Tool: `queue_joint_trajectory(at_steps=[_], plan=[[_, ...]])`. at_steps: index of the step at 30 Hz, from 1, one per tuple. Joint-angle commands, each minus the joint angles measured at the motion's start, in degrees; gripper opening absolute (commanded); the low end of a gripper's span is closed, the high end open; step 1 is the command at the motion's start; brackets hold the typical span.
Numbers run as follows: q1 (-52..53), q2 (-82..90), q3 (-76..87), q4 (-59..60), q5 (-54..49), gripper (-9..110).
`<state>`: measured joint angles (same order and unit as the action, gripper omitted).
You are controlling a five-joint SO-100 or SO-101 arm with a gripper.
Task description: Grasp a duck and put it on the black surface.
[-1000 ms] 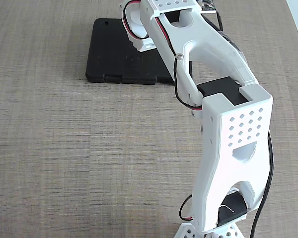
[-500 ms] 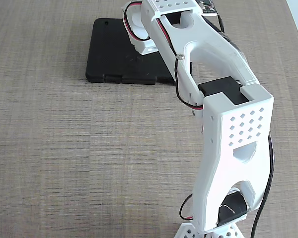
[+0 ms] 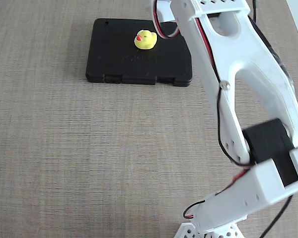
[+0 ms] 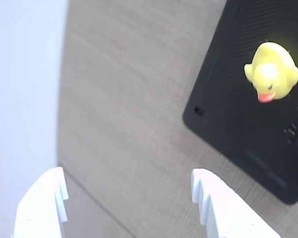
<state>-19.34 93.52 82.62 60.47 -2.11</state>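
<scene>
The small yellow duck (image 3: 145,40) with a red beak stands upright on the black surface (image 3: 114,59), near its far edge and right of its middle. The wrist view shows the duck (image 4: 271,71) on the black surface (image 4: 233,119) at the upper right. My gripper (image 4: 129,198) hovers above bare table beside the slab's corner. It is open, its two white fingertips (image 4: 44,198) are wide apart, and nothing lies between them. In the fixed view the arm's end runs out past the top edge, so the fingers do not show there.
The wood-grain table (image 3: 64,148) spreads around the slab. My white arm (image 3: 248,74) rises from its base (image 3: 208,230) at the bottom right and leans over the right side. A pale band (image 4: 20,89) borders the table in the wrist view.
The arm has lifted up and back off the slab. The duck, hidden under the gripper before, now sits free on the black surface.
</scene>
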Motion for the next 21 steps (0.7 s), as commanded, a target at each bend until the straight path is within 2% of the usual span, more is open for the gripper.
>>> queue_joint_trajectory(at_steps=[1, 10, 21], plan=[[1.8, 22.1, 8.5, 0.3, -0.3, 24], [13.3, 48.3, 40.1, -0.6, -0.4, 13], [14.7, 84.3, 75.5, 0.0, -0.3, -1]])
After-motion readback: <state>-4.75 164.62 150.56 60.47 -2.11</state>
